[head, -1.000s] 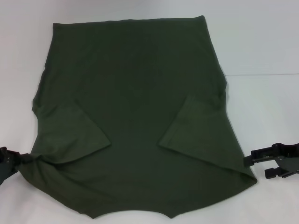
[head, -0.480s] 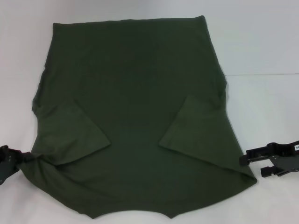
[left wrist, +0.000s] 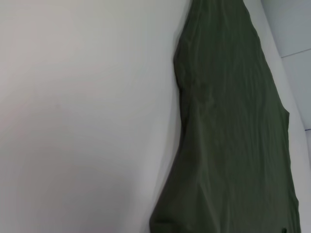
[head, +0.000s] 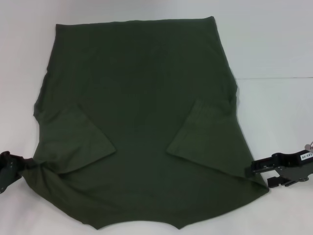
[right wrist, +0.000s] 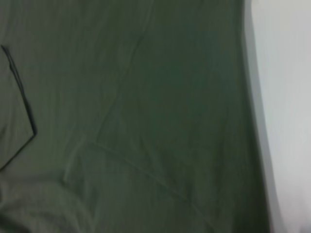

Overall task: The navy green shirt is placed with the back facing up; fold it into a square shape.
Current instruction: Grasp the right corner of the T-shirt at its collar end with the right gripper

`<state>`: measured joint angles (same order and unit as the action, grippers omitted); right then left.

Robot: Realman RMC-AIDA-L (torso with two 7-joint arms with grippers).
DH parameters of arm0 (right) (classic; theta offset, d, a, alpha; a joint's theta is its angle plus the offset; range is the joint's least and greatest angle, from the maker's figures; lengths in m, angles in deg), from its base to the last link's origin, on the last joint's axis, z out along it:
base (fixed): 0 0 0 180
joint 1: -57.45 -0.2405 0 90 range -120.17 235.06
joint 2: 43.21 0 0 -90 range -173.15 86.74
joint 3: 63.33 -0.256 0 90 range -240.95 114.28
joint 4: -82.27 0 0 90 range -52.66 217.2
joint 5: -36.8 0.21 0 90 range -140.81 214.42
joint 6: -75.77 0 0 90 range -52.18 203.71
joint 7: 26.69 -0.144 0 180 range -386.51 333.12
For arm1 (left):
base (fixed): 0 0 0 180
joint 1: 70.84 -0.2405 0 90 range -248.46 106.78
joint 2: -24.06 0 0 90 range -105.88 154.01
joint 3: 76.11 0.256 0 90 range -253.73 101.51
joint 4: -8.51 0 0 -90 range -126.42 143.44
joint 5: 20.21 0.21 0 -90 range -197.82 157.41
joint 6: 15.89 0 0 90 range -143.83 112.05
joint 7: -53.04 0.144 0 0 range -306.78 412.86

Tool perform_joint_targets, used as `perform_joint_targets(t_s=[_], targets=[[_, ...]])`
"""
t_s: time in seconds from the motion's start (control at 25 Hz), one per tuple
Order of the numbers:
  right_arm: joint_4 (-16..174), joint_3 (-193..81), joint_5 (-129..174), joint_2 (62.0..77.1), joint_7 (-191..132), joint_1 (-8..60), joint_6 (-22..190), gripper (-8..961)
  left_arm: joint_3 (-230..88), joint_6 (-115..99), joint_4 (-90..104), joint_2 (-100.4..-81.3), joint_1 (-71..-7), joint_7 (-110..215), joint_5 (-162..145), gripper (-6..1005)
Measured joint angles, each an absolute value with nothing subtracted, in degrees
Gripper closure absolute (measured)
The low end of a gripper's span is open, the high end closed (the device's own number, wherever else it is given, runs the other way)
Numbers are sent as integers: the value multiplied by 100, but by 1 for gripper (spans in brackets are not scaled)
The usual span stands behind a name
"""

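The navy green shirt [head: 142,122] is spread flat on the white desk [head: 274,44], both sleeves already folded inward, its long axis running away from the robot. The left gripper [head: 22,169] is clenched on the near-left corner, the cloth bunched there. The right gripper [head: 254,169] is seen touching the near-right edge — it is open, not clamped — so the shirt lies between them.

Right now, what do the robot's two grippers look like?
Both are black, angular and hard-edged. The right gripper has flat finger bars on a blocky body bearing a small white label with dark marks. Only a chunky black part of the left gripper shows. No cables are visible.
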<state>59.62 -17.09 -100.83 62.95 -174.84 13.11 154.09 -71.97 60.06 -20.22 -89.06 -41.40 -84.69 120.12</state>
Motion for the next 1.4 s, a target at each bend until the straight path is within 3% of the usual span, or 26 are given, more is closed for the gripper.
perform_joint_targets(t_s=[0.92, 1.4], targets=[[5960, -1621, -10052, 6437, -17417, 1228, 15301, 8, -7197, 6005, -2014, -8912, -4104, -8435, 11915, 984], [5922, -1729, -10061, 6368, -17408, 1210, 15374, 8, -7197, 5976, -2014, -8918, -4099, -8433, 11883, 985]])
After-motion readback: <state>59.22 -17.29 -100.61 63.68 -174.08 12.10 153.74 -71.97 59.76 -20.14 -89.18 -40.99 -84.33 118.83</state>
